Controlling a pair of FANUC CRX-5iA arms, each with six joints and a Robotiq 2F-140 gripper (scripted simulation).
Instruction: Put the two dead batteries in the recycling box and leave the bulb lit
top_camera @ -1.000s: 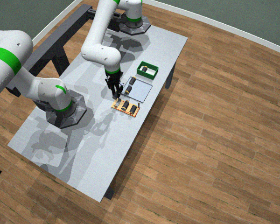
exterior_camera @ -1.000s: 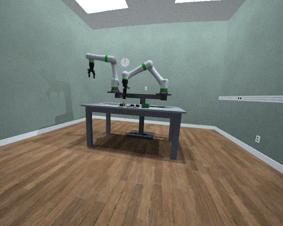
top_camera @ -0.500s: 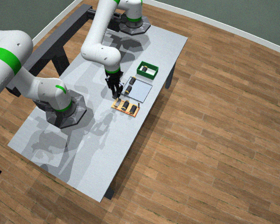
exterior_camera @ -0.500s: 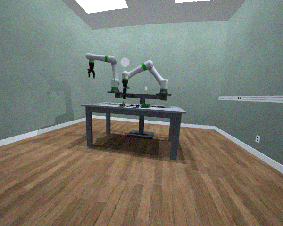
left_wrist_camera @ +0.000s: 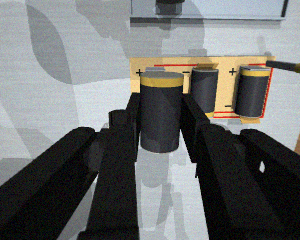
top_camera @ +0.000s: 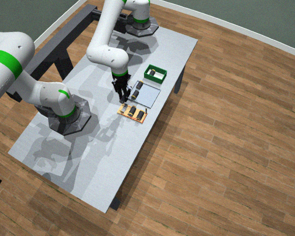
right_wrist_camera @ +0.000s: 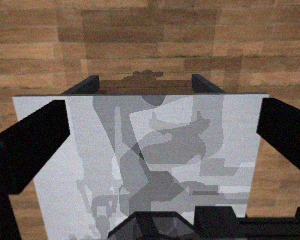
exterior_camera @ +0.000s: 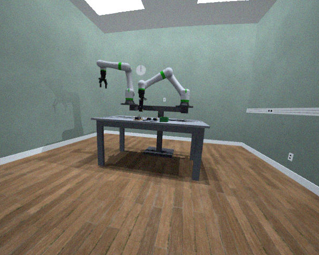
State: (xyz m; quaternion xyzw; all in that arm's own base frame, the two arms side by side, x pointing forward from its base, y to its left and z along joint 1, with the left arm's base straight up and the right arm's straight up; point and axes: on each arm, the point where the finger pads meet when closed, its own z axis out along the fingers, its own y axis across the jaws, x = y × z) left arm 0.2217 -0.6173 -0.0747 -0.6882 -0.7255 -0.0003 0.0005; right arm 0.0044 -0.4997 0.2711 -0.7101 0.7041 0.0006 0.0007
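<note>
My left gripper (top_camera: 123, 99) (exterior_camera: 140, 109) (left_wrist_camera: 160, 107) is shut on a black battery with a yellow band, above the left end of the wooden holder board (top_camera: 119, 111) (left_wrist_camera: 227, 90). The board's left slot has no battery. The middle battery (top_camera: 132, 111) (left_wrist_camera: 204, 90) and right battery (top_camera: 140, 115) (left_wrist_camera: 252, 94) lie in their slots, with opposite directions. Two batteries (top_camera: 139, 84) (top_camera: 134, 94) lie on the tray (top_camera: 149, 97). One battery (top_camera: 152, 72) is in the upright green box (top_camera: 152, 78) (exterior_camera: 164, 119). My right gripper (exterior_camera: 103, 86) (right_wrist_camera: 163, 116) is open and empty, high off the table's end.
A dark post (top_camera: 146, 110) (left_wrist_camera: 287, 65) with a pale tip stands at the board's right end; whether it is a lit bulb I cannot tell. The tray lies between the board and the box. The table's front edge (top_camera: 156, 119) runs close to the board, tray and box.
</note>
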